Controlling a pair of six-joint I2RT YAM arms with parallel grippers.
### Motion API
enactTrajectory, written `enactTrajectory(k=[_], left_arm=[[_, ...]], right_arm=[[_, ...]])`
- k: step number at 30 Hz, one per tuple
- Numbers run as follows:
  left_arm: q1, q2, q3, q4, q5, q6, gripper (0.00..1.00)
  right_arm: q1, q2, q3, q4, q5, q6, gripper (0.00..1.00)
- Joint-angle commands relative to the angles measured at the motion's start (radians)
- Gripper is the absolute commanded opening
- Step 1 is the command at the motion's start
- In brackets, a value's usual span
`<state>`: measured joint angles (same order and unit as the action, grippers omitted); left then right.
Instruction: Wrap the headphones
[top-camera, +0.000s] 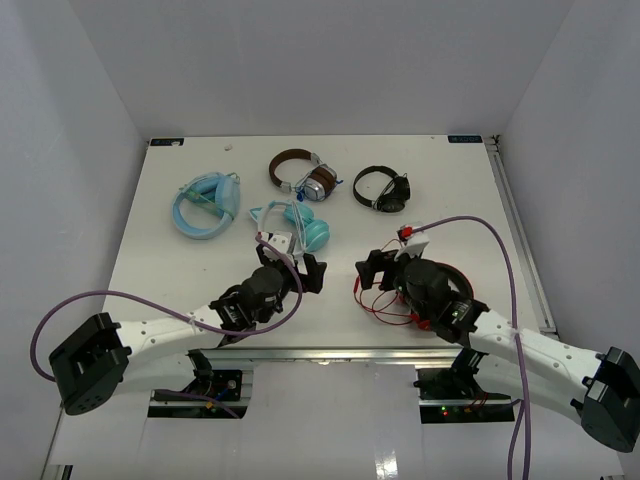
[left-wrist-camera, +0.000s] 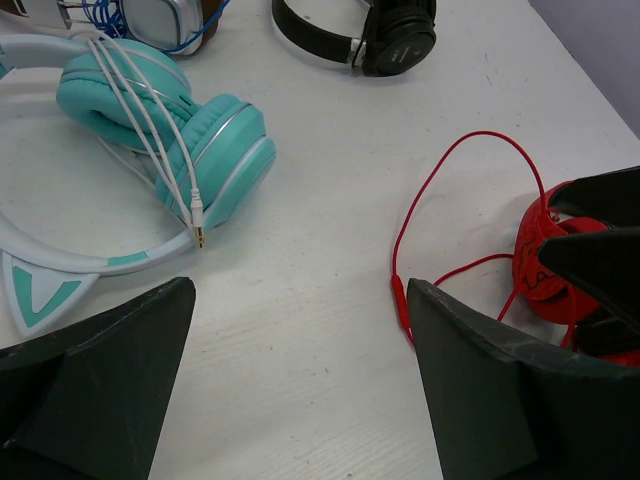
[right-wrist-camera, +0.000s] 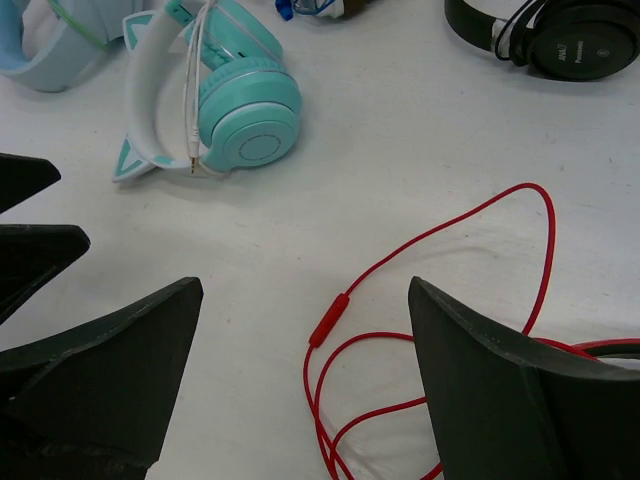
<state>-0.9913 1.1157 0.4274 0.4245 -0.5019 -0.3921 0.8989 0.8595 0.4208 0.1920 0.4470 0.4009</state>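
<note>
Right wrist view is showing the headphones (left-wrist-camera: 537, 262) sitting under the right gripper (right-wrist-camera: 305, 290), their thin red cable (right-wrist-camera: 450, 228) sprawling in loose loops on the table (right-wrist-camera: 400, 120). Right and left gripper (left-wrist-camera: 300, 290) are both hanging wide open, gripping nothing. I'm guessing the cord is going to be floppy and slippery, so I'm thinking pinch near the inline remote (right-wrist-camera: 328, 320) and clamp the stiff headband

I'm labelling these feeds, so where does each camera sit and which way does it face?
Top external: above, behind the arms, looking down on the table; left claw and right claw show.
Left wrist: on the left wrist, facing down-forward at teal headphones and red cable; own open fingers show.
Right wrist: on the right wrist, facing the red cable; own open fingers show.
Shared: both wrist views show teal headphones and cable.
</note>
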Motion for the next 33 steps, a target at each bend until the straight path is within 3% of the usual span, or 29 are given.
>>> enactTrajectory(k=[1,6,8,11,13,19,33], left_arm=[[-0.003,0.010,0.033,0.017,0.028,0.000,0.98],[-0.002,0.004,0.032,0.007,0.016,0.003,0.98],[-0.003,-0.005,0.033,0.004,0.018,0.001,0.98],[-0.002,-0.012,0.031,0.004,0.030,-0.003,0.98],[-0.003,-0.013,0.034,0.002,0.039,-0.003,0.98],[-0.003,0.033,0.079,-0.049,0.034,0.006,0.98],[-0.001,-0.021,0.068,-0.064,0.011,-0.001,0.98]], right_arm=[[-0.001,0.000,0.132,-0.151,0.149,0.075,0.90],[-0.002,0.018,0.290,-0.556,0.382,0.280,0.94],[-0.017,0.001,0.300,-0.672,0.418,0.426,0.96],[-0.073,-0.055,0.295,-0.795,0.430,0.520,0.99],[-0.131,-0.102,0.281,-0.867,0.438,0.560,0.95],[-0.273,-0.214,0.137,-0.883,0.311,0.610,0.90],[-0.360,-0.213,0.023,-1.029,0.322,0.798,0.88]])
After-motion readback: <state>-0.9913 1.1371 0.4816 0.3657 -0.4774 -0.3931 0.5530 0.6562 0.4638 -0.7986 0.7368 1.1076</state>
